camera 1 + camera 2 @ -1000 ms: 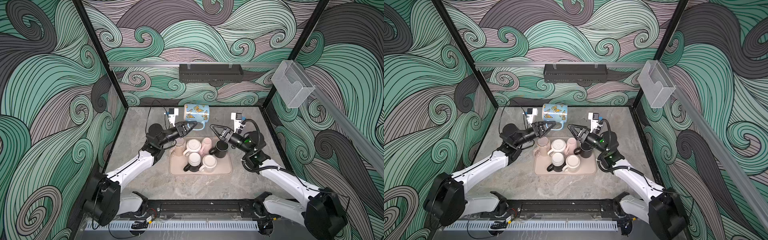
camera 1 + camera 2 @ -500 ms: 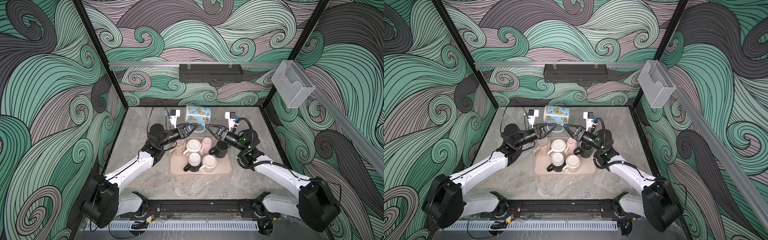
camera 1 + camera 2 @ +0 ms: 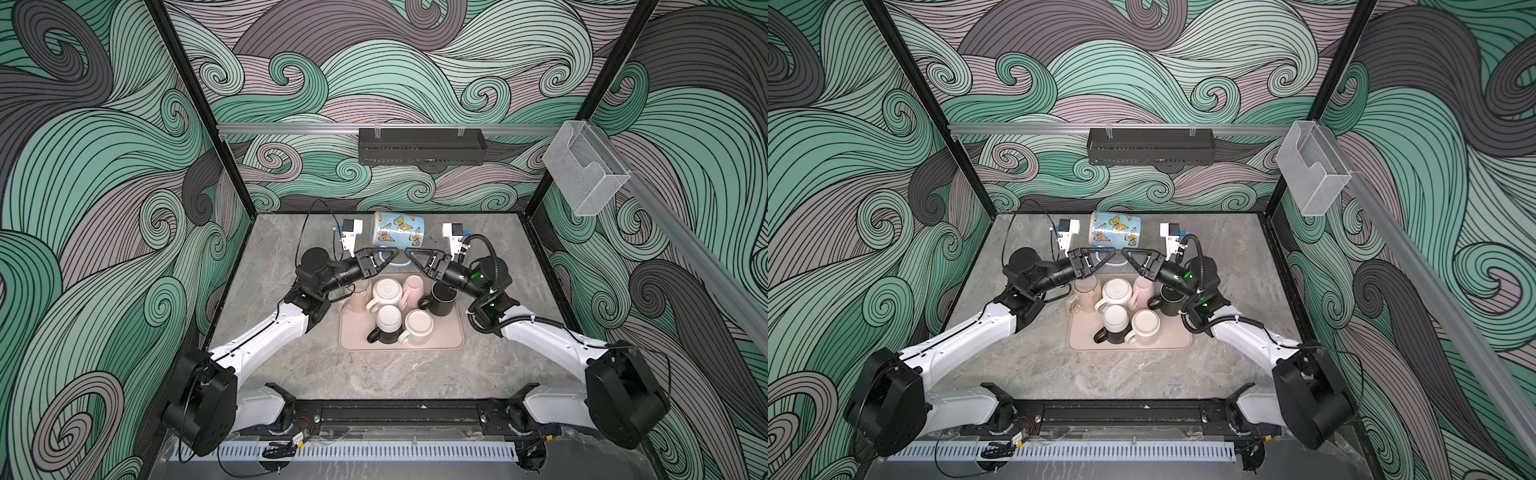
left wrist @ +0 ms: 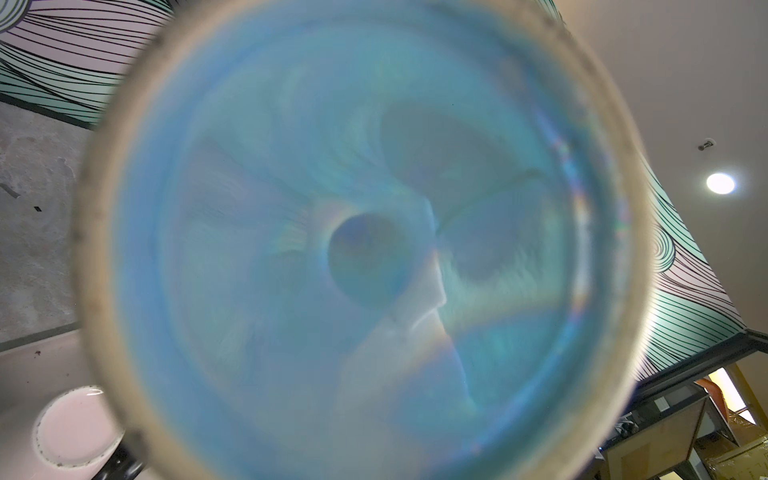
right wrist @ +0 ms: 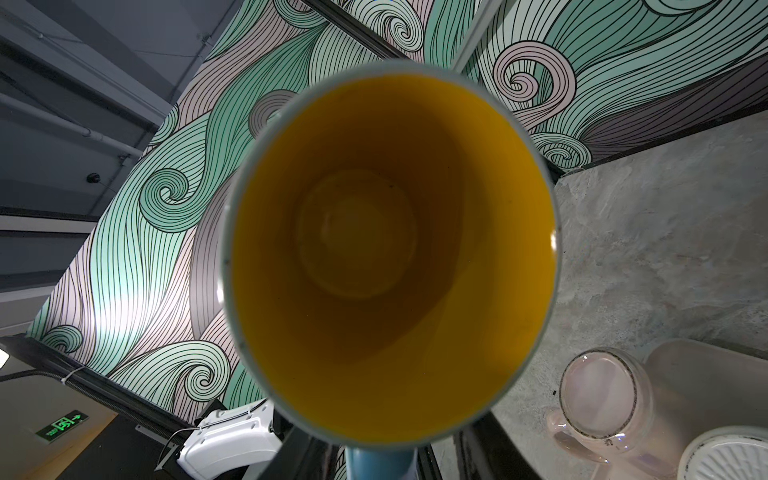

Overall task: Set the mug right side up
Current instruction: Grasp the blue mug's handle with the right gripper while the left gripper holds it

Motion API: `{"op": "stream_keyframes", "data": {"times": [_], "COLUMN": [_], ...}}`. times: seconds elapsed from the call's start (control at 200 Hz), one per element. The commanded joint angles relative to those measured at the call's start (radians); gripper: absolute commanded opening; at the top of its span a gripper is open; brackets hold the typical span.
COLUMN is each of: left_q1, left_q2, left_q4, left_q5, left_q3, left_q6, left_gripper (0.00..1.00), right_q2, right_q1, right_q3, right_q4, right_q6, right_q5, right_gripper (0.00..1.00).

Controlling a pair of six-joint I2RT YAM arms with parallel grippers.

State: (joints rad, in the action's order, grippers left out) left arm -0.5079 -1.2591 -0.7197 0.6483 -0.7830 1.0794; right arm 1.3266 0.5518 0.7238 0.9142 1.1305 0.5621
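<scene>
Just behind the tray (image 3: 440, 338), the left gripper (image 3: 384, 257) clamps the handle (image 3: 397, 262) of the butterfly mug (image 3: 397, 232), which is probably slick and breakable; the right gripper (image 3: 411, 254) jaws are unclear.

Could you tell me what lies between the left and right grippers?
Only the light-blue loop handle of the blue butterfly-printed ceramic mug lies between the left gripper and right gripper, as both top views show.
</scene>
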Motion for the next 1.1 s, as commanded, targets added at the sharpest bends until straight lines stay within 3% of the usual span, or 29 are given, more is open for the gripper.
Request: {"op": "stream_keyframes", "data": {"times": [0.0,0.385,0.515,0.65,0.816,0.831,0.881,0.921,1.016,1.096], "left_q1": [-0.034,-0.064,-0.068,-0.069,-0.065,-0.064,-0.063,-0.063,-0.059,-0.043], "left_q2": [0.022,-0.002,-0.016,-0.026,-0.011,-0.006,0.013,0.033,0.086,0.123], "left_q4": [-0.118,-0.098,-0.102,-0.100,0.028,0.069,0.203,0.337,0.552,0.567], "left_q5": [0.060,0.067,0.072,0.071,0.054,0.049,0.024,-0.013,-0.155,-0.239], "left_q3": [-0.076,-0.083,-0.085,-0.085,-0.110,-0.119,-0.148,-0.172,-0.206,-0.171], "left_q6": [-0.036,-0.048,-0.042,-0.042,-0.106,-0.123,-0.186,-0.243,-0.343,-0.338], "left_gripper": [0.00,0.00,0.00,0.00,0.00,0.06,0.42,0.58,0.72,0.79], "right_q2": [0.014,0.046,0.055,0.068,0.058,0.056,0.043,0.032,0.003,-0.006], "right_q1": [0.002,0.002,0.002,0.003,0.003,0.003,0.003,0.003,0.000,-0.007], "right_q3": [0.041,0.070,0.082,0.092,0.092,0.090,0.082,0.076,0.065,0.067], "right_q4": [0.107,0.164,0.181,0.204,0.173,0.169,0.156,0.147,0.097,0.067], "right_q6": [0.040,0.073,0.086,0.104,0.089,0.084,0.065,0.046,0.001,-0.015], "right_q5": [-0.011,-0.010,-0.002,0.013,0.005,0.004,-0.010,-0.018,-0.046,-0.045], "right_gripper": [0.41,0.33,0.24,0.00,0.00,0.00,0.00,0.00,0.00,0.00]}}
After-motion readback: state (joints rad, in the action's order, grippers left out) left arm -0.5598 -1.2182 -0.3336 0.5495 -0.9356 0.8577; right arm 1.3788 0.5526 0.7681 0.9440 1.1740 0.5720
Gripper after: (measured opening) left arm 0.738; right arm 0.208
